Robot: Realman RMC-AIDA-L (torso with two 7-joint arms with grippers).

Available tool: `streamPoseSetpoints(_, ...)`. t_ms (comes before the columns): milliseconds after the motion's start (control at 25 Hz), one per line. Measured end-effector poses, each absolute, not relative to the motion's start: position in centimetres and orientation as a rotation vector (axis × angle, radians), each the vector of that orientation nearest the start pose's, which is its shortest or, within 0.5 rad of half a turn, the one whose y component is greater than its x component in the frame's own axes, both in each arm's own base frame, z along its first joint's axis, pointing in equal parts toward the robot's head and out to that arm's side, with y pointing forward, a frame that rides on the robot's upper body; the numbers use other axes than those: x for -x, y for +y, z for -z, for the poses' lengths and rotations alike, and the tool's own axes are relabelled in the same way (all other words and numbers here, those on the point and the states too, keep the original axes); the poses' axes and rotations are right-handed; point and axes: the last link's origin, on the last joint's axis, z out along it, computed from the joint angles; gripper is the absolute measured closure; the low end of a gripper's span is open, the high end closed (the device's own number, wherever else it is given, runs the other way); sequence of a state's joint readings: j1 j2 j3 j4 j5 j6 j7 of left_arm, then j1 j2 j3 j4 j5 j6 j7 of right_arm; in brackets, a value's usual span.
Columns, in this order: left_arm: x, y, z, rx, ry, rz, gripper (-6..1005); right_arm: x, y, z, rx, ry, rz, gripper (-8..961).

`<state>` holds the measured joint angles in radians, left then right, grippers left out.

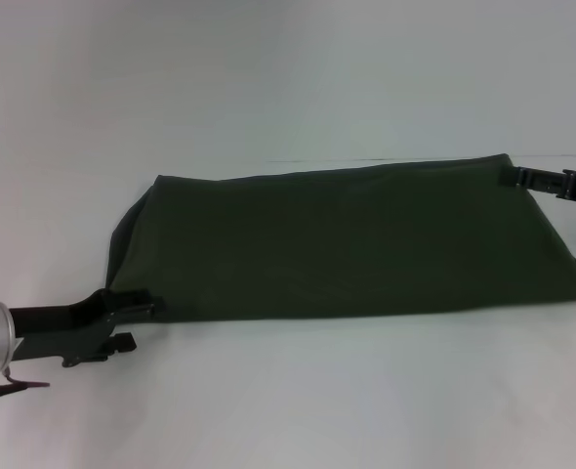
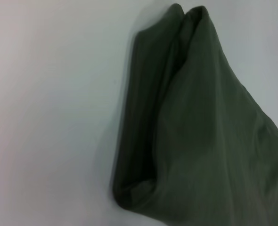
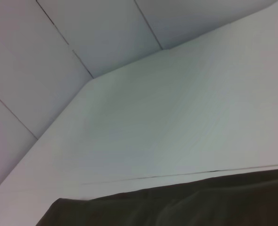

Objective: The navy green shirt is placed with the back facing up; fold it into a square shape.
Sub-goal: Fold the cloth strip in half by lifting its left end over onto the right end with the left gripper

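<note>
The navy green shirt (image 1: 347,244) lies on the white table as a long folded band, with a smooth top and its left end tucked under. My left gripper (image 1: 140,322) is at the shirt's near-left corner. It is open, with one finger (image 1: 132,304) against the cloth edge and the other just off it on the table. The left wrist view shows that folded end of the shirt (image 2: 200,141) close up, with stacked layers. My right gripper (image 1: 514,178) is at the shirt's far-right corner, open above the cloth. The right wrist view shows only a strip of the shirt (image 3: 176,205).
The white table (image 1: 288,401) runs well beyond the shirt in front and behind. Its far edge and pale wall panels (image 3: 59,42) show in the right wrist view. Nothing else lies on it.
</note>
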<state>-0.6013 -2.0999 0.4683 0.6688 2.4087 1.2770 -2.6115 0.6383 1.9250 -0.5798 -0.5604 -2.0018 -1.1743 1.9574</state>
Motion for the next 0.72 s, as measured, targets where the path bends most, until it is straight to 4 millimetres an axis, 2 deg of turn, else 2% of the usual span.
streamPoseSetpoints(720,31.8,36.6,-0.6,-2.158,2.683,-0.679,213,-29.4,41.2,-7.6,2.109,1.291,-0.706,38)
